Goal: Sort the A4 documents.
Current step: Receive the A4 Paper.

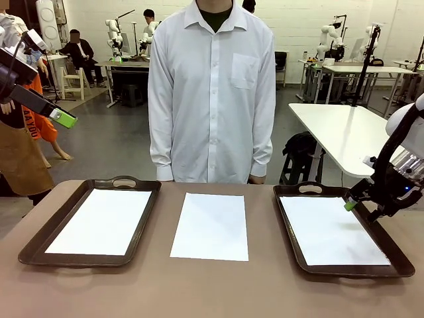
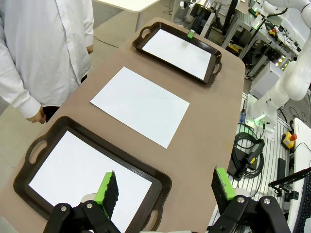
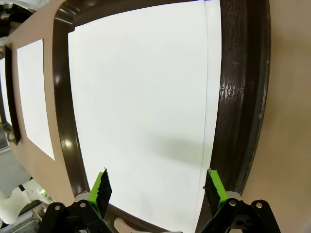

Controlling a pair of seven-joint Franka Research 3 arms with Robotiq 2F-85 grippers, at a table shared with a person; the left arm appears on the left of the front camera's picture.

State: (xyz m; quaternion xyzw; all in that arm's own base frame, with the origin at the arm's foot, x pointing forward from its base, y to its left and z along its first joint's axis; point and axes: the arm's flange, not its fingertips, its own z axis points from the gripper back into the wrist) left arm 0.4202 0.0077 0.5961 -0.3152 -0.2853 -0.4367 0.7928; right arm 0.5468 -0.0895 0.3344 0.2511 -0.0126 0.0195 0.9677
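Over the right tray (image 1: 396, 255), the right gripper (image 1: 361, 209) hangs low above the sheet in that tray (image 1: 331, 232), jaws spread wide, nothing between them. Right wrist view: both green pads straddle the paper's near end, with a second edge line showing just inside the tray wall. This is probably more than one sheet stacked, though I cannot tell for sure.

Left of that tray, a loose sheet (image 1: 211, 226) lies flat on the bare table (image 1: 212, 291), between the two trays. Farther left, the left tray (image 1: 40, 248) holds its own sheet (image 1: 101, 222). The left gripper (image 1: 63, 118) is raised high beside it, jaws apart, empty.

Judgement: the step in hand is leaving paper in the right tray. Thin sheet, flat on a hard floor, so back up and away with the jaws open. The tray wall crowds one finger.

The person (image 1: 212, 86) stands at the far side, hands down.
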